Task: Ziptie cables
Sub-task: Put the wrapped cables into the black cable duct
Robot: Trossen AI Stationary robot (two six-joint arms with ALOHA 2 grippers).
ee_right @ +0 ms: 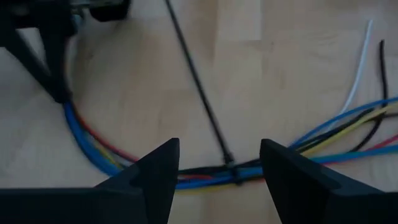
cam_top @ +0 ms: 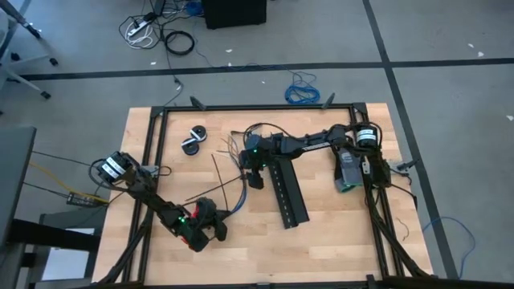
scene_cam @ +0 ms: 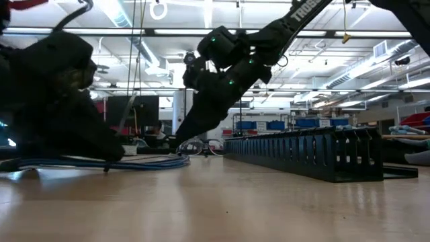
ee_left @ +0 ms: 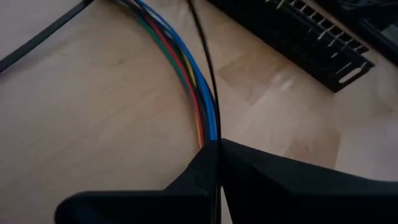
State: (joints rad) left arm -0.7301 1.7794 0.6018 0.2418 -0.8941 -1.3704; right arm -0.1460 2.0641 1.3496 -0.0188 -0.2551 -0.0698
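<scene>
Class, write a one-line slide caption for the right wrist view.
Open right hand poised over the cables, already looped by a ziptie; left hand grips the bundle farther along.

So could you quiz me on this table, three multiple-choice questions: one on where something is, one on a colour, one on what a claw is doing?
1. Where does the long black perforated strip lie?
A. between the two arms
B. on the floor
C. under the left arm

2. Which colour runs along the outer edge of the cables in the left wrist view?
A. pink
B. blue
C. white

3. How stands the right gripper?
A. shut on a ziptie
B. out of sight
C. open over the cables

Answers: 1 A, seen from above; 2 B, blue beside the ziptie; 3 C, its fingers stand apart above the bundle.
</scene>
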